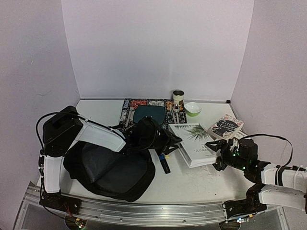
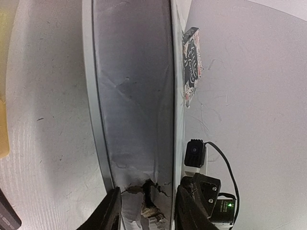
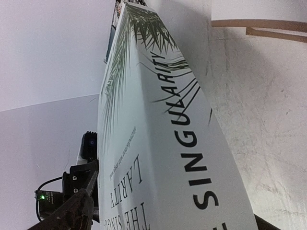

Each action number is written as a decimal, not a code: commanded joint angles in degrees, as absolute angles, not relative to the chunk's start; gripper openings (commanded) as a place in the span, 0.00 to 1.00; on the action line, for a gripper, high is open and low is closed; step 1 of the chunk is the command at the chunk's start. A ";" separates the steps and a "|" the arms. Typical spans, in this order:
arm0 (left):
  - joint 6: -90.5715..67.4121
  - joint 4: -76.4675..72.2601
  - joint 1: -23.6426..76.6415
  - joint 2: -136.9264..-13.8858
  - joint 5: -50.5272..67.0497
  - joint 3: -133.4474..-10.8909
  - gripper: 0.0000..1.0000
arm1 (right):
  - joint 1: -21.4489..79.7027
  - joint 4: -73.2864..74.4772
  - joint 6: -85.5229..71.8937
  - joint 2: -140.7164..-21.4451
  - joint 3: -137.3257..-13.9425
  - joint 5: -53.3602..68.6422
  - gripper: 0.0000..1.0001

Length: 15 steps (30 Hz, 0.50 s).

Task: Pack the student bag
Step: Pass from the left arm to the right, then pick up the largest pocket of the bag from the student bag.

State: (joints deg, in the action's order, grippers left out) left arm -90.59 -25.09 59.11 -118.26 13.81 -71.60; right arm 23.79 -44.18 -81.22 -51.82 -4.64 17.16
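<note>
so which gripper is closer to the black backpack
Left. The left gripper sits just right of the student bag, at the white book; the right gripper is beyond that book.

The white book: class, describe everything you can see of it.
The book is white, printed with green palm fronds and the black title THE SINGULARITY. It is closed, raised and tilted off the table, cover up, with the right gripper straddling its near right edge; whether it grips is unclear.

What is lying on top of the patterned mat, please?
A dark teal flat item lies on the patterned mat; the left arm covers the mat's near edge, so anything there is hidden.
</note>
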 commanded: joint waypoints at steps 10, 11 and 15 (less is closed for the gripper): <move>-79.80 -25.68 58.98 -105.43 7.02 -66.51 0.54 | 23.85 -42.15 -76.41 -45.21 -10.95 16.32 0.07; -78.03 -25.42 58.84 -104.13 6.39 -66.09 0.55 | 23.89 -41.82 -75.94 -45.33 -11.35 16.46 0.06; -70.33 -22.48 57.48 -98.51 3.93 -63.95 0.60 | 23.90 -40.28 -74.21 -45.52 -13.00 16.92 0.03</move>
State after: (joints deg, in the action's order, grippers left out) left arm -79.96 -24.01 58.78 -106.27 7.74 -65.31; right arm 23.81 -39.42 -77.42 -46.17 -8.87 16.62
